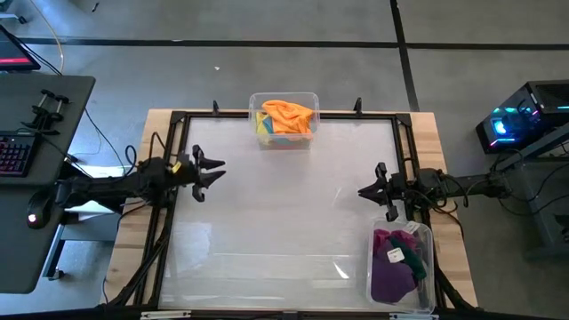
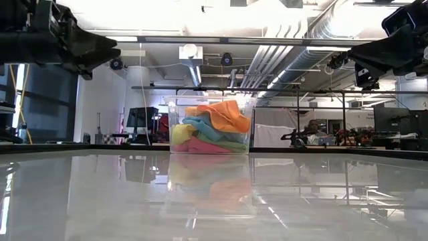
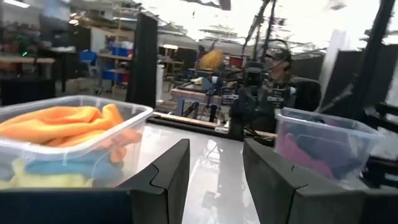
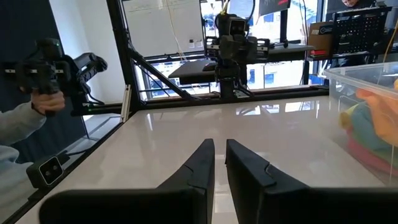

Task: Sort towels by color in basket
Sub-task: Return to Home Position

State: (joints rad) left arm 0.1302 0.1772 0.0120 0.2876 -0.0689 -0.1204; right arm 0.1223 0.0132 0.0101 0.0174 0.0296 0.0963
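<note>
Towels (image 1: 286, 117) heaped in bin (image 1: 252, 111), lower ones mostly hidden.

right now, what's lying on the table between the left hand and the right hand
Nothing. In the high view the stretch of white tabletop between the left hand and the right hand is bare.

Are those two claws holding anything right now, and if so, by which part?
Nothing is held. The left gripper is open and empty; the right gripper is shut with nothing between its fingers.
</note>
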